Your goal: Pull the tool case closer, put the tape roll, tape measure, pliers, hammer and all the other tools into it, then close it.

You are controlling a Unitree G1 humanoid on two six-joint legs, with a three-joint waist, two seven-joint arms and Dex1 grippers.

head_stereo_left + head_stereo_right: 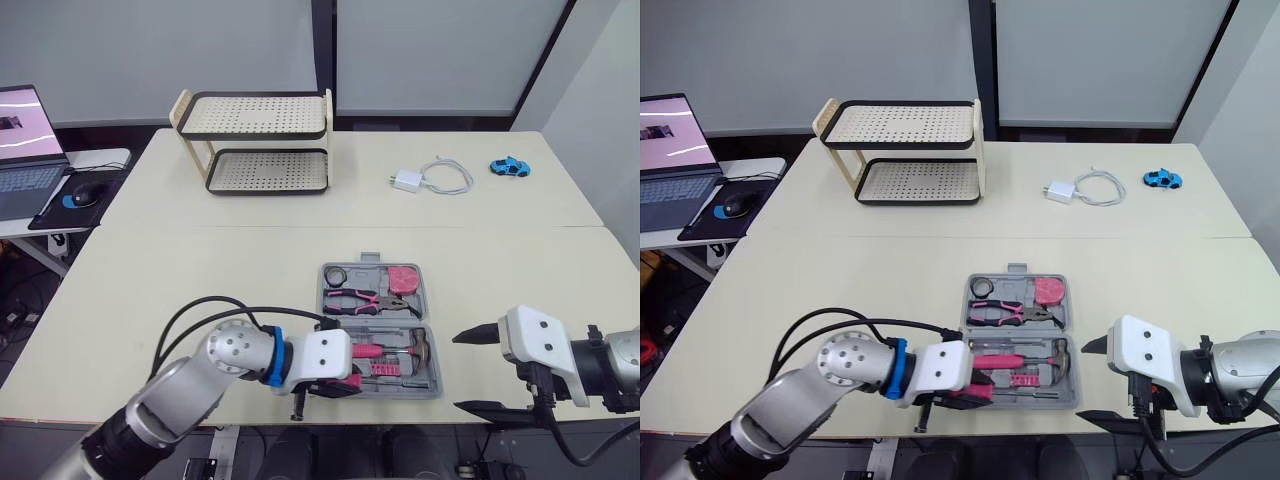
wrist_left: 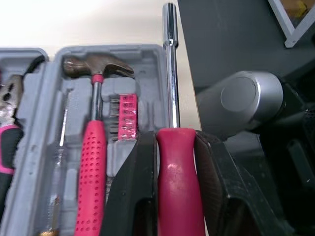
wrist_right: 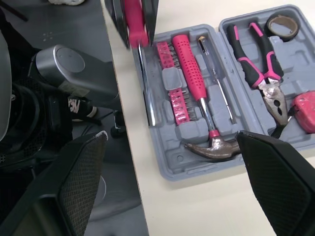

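The grey tool case (image 1: 432,330) lies open near the table's front edge. In it are the tape roll (image 1: 335,274), pink tape measure (image 1: 403,277), pliers (image 1: 365,299), hammer (image 1: 395,349) and a pink bit strip (image 2: 128,117). My left gripper (image 2: 174,147) is shut on a red-handled screwdriver (image 2: 179,191), whose steel shaft (image 2: 171,64) runs along the case's front rim. My right gripper (image 1: 478,370) is open, right of the case, with nothing between its fingers.
A two-tier perforated shelf (image 1: 262,140) stands at the back left. A white charger with cable (image 1: 432,178) and a blue toy car (image 1: 509,166) lie at the back right. A laptop (image 1: 25,150) and mouse sit on a side desk at the left.
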